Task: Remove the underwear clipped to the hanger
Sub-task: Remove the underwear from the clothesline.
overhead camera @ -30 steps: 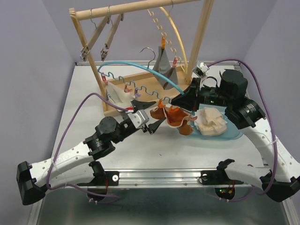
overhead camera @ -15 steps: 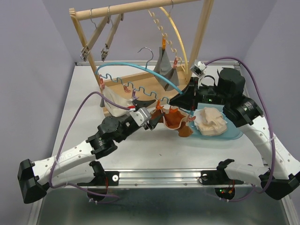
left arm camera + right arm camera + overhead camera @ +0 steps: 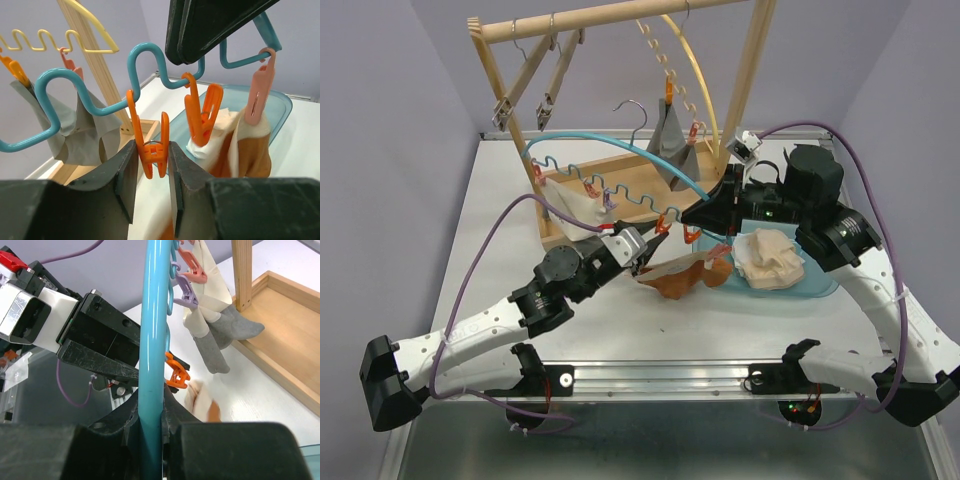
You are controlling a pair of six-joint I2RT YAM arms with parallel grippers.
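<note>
From above, the pale table (image 3: 720, 330) sits between lavender walls (image 3: 390, 150), with a wooden rack (image 3: 757, 60) at the upper centre of the frame. The right gripper (image 3: 703, 213) is clamped on the blue hanger (image 3: 590, 138), holding it slanted over the table. The left gripper (image 3: 648, 252) is at its lower edge, mid-frame. The orange-brown underwear (image 3: 678, 282) droops below the hanger above the table, the white underwear (image 3: 572, 205) hangs at its left end, and the grey underwear (image 3: 670, 130) hangs from a yellow hanger (image 3: 692, 70) on the rack. The beige underwear (image 3: 772, 258) lies in the tub (image 3: 820, 285) at right. In the left wrist view, the fingers (image 3: 127, 175) pinch an orange clip (image 3: 150, 150) from both sides (below its handles), while a pink clip (image 3: 257, 100) to the right grips the orange-brown cloth. In the right wrist view, the dark jaws close tight around the blue bar, with the wooden tray (image 3: 285, 330) on the white surface at right.
</note>
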